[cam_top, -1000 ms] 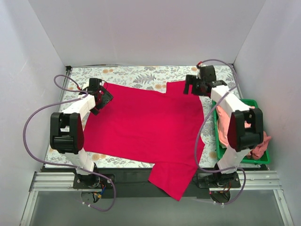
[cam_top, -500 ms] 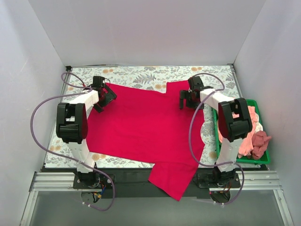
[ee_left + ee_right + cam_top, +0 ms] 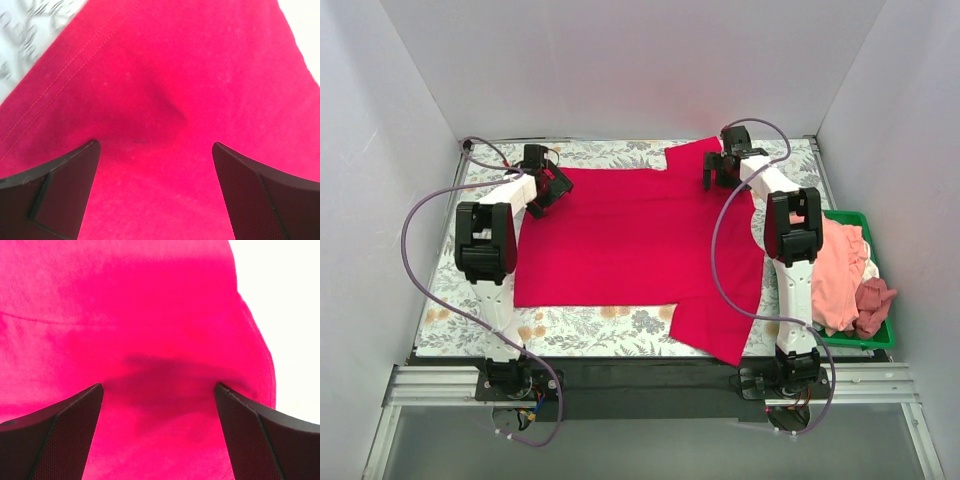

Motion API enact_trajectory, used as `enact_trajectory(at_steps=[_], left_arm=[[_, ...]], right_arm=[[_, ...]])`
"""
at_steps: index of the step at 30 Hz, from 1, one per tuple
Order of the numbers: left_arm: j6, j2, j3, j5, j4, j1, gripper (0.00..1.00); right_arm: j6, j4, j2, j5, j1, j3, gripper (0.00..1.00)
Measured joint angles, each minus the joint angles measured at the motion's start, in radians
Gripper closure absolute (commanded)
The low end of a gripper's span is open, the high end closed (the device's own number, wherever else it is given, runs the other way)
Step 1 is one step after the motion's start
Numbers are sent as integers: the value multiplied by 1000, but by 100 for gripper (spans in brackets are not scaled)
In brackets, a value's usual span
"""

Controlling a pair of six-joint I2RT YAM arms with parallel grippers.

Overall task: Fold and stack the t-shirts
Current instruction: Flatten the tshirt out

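The large crimson red t-shirt (image 3: pixel 630 240) lies spread flat across the floral table, one sleeve at the far edge and one corner (image 3: pixel 715 335) near the front. My left gripper (image 3: pixel 552 187) is over the shirt's far left corner with its jaws wide apart, red cloth (image 3: pixel 165 100) between and under them. My right gripper (image 3: pixel 717 170) is over the far right sleeve, jaws also wide apart over the cloth (image 3: pixel 165 315). The salmon pink shirt (image 3: pixel 835 275) and the maroon-pink shirt (image 3: pixel 872 305) lie crumpled in the green bin.
The green plastic bin (image 3: pixel 855 343) stands at the table's right edge, beside the right arm. White walls close in the table on the left, back and right. Floral tablecloth (image 3: pixel 600 320) shows along the front and left of the shirt.
Both grippers have moved toward the far wall and the red shirt has gone with them. Its front corner now hangs only slightly over the near table edge, and the cloth lies flatter.
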Motion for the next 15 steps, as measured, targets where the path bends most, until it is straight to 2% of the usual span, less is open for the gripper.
enact_trajectory(at_steps=[4,7,13,15], left_arm=[[0,65,100,6,-11,0,5],[0,96,153,8,-28,0,5],[-6,68,137,8,-71,0,5],[-19,15,92,3,-93,0,5]], right_arm=[[-37,-1,117,-16,-14,189,2],[-58,-3,160,-30,-17,260,2],[-83,-24,143,-59,-18,256,2],[-89,-28,88,-64,-18,201,2]])
